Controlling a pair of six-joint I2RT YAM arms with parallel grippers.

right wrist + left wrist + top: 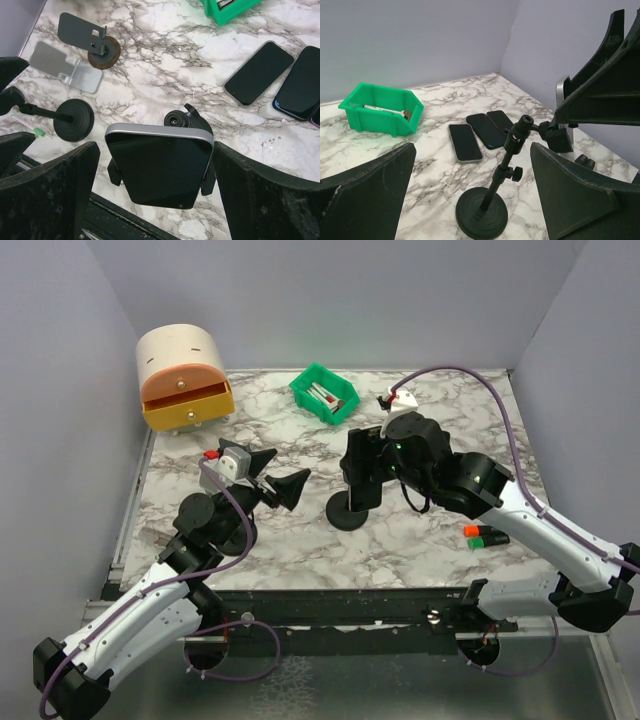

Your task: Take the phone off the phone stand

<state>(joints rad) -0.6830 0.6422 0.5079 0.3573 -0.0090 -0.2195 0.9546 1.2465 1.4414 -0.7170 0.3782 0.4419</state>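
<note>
A dark phone (160,162) with a silver edge sits clamped in a black phone stand (348,512) with a round base, at the table's middle. My right gripper (155,150) is open, with one finger on each side of the phone and a small gap at both. In the top view the right gripper (362,468) partly covers the phone. My left gripper (275,478) is open and empty, to the left of the stand. In the left wrist view the left gripper (472,160) faces the stand's pole (502,170) and base (481,217).
Three loose phones (465,142) lie flat behind the stand. A green bin (324,393) is at the back centre and an orange drawer unit (183,380) at the back left. Other stands (75,119) and a silver holder (65,67) show in the right wrist view. Markers (485,535) lie at the right.
</note>
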